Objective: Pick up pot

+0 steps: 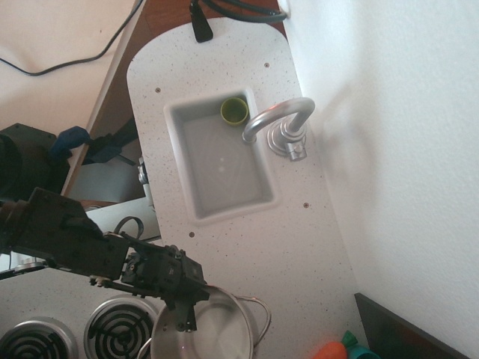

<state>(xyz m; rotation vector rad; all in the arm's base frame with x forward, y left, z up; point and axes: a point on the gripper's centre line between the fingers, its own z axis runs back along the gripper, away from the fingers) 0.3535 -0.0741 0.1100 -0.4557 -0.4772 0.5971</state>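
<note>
No text, label, brand, number or sign can be read anywhere in this view. The pot (203, 333) at about 6 o'clock has a plain shiny surface — no marking shows on it. The black gripper (182, 310) above its rim shows no readable writing, and the faucet (278, 121) at about 1 o'clock is bare metal.
</note>
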